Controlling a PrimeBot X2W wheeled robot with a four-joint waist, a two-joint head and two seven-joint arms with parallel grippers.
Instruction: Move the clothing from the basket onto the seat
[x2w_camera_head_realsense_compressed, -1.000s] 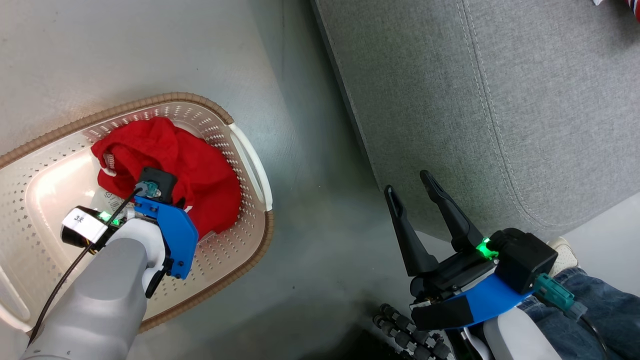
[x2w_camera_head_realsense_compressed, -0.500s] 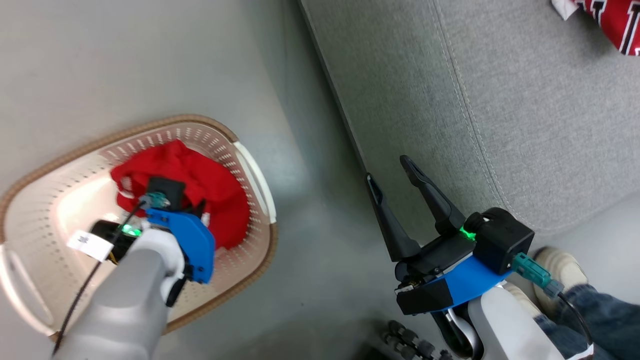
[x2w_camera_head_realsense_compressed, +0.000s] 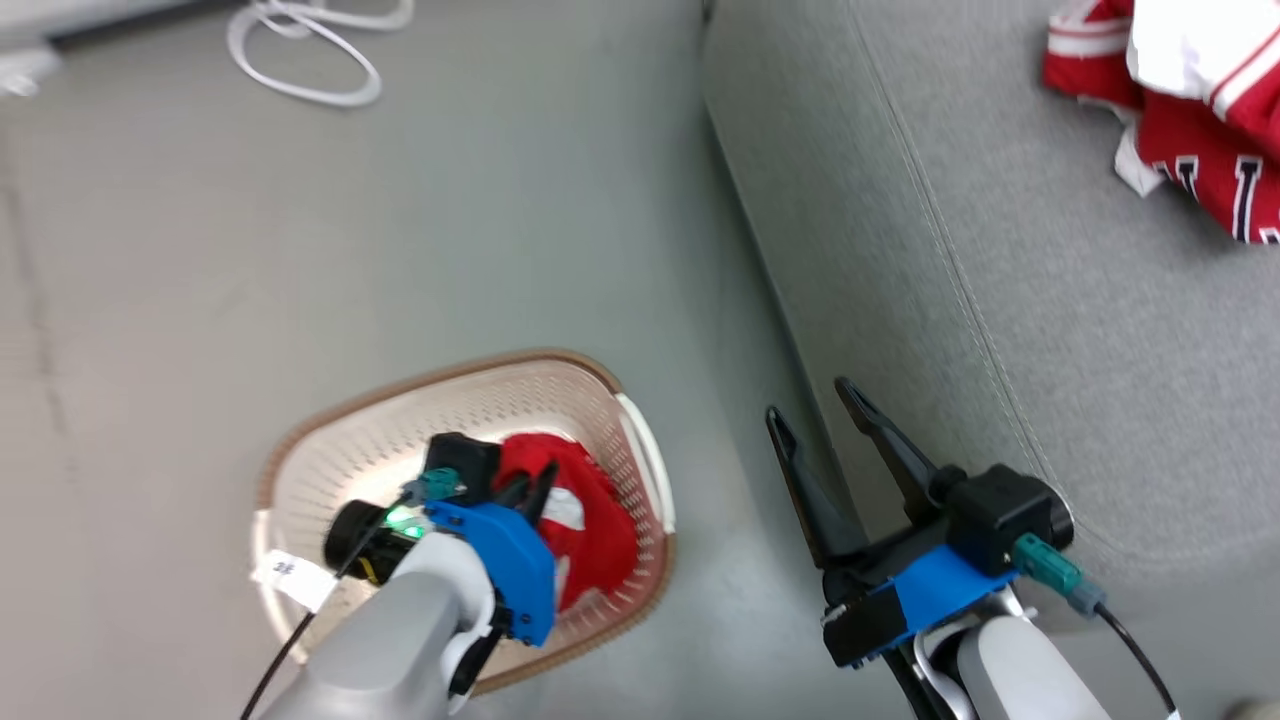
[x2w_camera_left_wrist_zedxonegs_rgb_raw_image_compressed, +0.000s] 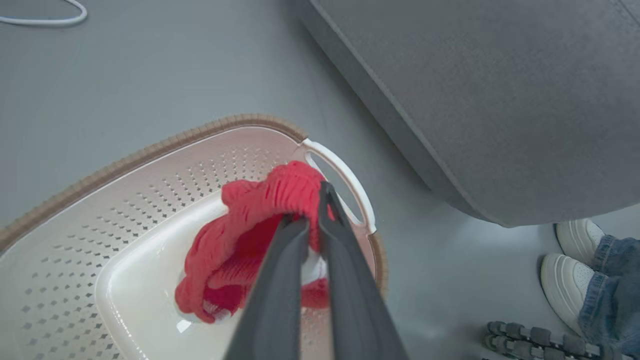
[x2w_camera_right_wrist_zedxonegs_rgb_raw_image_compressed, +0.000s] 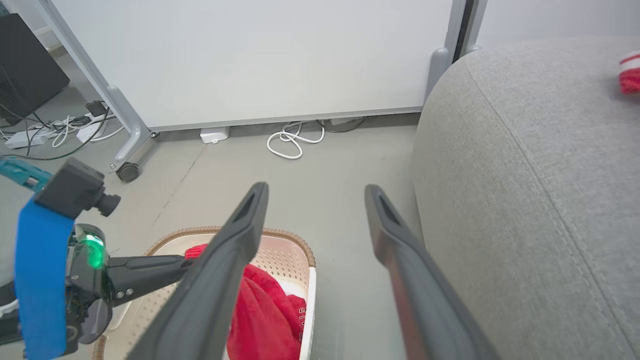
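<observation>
About half the job looks done. One red jersey (x2w_camera_head_realsense_compressed: 1200, 150), with white trim and black block letters, already lies crumpled on the grey sofa cushion (x2w_camera_head_realsense_compressed: 1000, 300). The other red garment (x2w_camera_left_wrist_zedxonegs_rgb_raw_image_compressed: 235, 240) is not out yet. It sits bunched at the sofa end of the laundry basket (x2w_camera_left_wrist_zedxonegs_rgb_raw_image_compressed: 75, 240), by the white handle (x2w_camera_left_wrist_zedxonegs_rgb_raw_image_compressed: 345, 175).

The left gripper (x2w_camera_left_wrist_zedxonegs_rgb_raw_image_compressed: 307, 205) has its two dark fingers pressed together on a raised fold of that cloth. The fold stands up as a ridge while the rest pools below (whether any of it has left the basket's bottom I cannot tell). The right gripper (x2w_camera_head_realsense_compressed: 810, 400) hangs spread wide, holding nothing, over the floor (x2w_camera_head_realsense_compressed: 400, 250) just beside the cushion's front edge. What is left, as I judge it, is to lift this piece clear of the rim and carry it across to the cushion.

The garment is a soft, ribbed-looking knit that gathers into folds. The basket is smooth cream plastic, oval and pierced with rows of small holes, under a brown woven-look rim. The cushion is a coarse grey weave with rounded edges and a stitched seam.
</observation>
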